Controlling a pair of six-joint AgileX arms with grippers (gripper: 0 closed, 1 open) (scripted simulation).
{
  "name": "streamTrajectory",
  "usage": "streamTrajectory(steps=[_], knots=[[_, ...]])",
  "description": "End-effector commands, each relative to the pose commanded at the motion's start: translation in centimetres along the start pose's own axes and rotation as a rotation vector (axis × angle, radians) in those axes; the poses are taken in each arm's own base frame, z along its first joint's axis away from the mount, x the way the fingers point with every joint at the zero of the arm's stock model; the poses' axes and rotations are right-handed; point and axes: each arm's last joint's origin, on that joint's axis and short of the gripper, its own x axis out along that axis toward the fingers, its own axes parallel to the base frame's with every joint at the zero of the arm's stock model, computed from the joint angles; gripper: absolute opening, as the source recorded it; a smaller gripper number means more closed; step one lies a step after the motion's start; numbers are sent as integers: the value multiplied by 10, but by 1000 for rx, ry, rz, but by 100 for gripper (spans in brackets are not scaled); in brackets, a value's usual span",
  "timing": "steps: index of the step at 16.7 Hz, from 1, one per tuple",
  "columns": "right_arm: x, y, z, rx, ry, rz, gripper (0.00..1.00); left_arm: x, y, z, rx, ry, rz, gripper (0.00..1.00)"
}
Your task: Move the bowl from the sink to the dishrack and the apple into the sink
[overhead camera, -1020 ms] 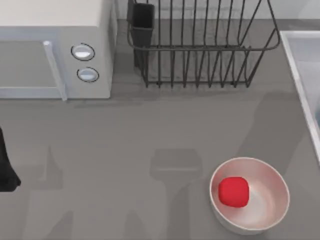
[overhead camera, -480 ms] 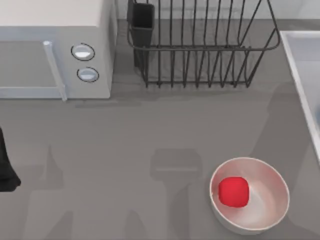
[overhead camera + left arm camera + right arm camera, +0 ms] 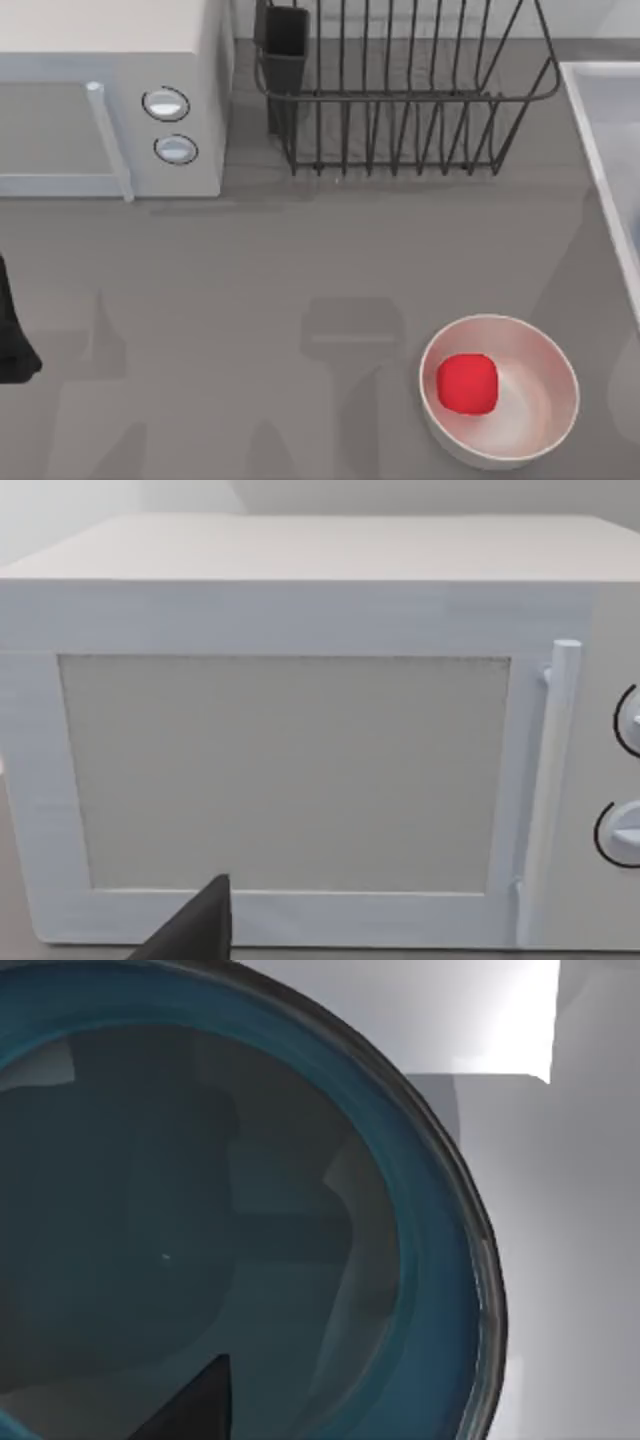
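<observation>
Left arm (image 3: 12, 340) parked at the table's left edge, in front of the microwave (image 3: 110, 95); its wrist view faces the microwave door (image 3: 285, 770). Finger state: cannot tell.

Right wrist view looks straight down into the bowl (image 3: 300, 1160), teal-blue, sitting in the sink (image 3: 560, 1260) on the pale basin floor. One dark fingertip (image 3: 195, 1405) shows over the bowl's inside; how far the right gripper is open: cannot tell.

Apple (image 3: 467, 383) lies inside the white bowl (image 3: 545, 390), front right of the table, well apart from the sink rim (image 3: 600, 150). Dishrack (image 3: 400, 95) stands at the back, between microwave and sink, cutlery cup (image 3: 286, 45) at its left corner.
</observation>
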Motion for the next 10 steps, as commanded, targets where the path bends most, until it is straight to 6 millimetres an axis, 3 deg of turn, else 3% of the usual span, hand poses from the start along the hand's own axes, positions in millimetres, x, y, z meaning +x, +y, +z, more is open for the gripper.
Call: streamTrajectory(steps=[4, 8, 10], knots=[[44, 0, -3, 0, 3, 1, 100, 0, 0, 0, 0, 0, 0, 100], [46, 0, -3, 0, 4, 1, 100, 0, 0, 0, 0, 0, 0, 100], [46, 0, -3, 0, 4, 1, 85, 0, 0, 0, 0, 0, 0, 100]])
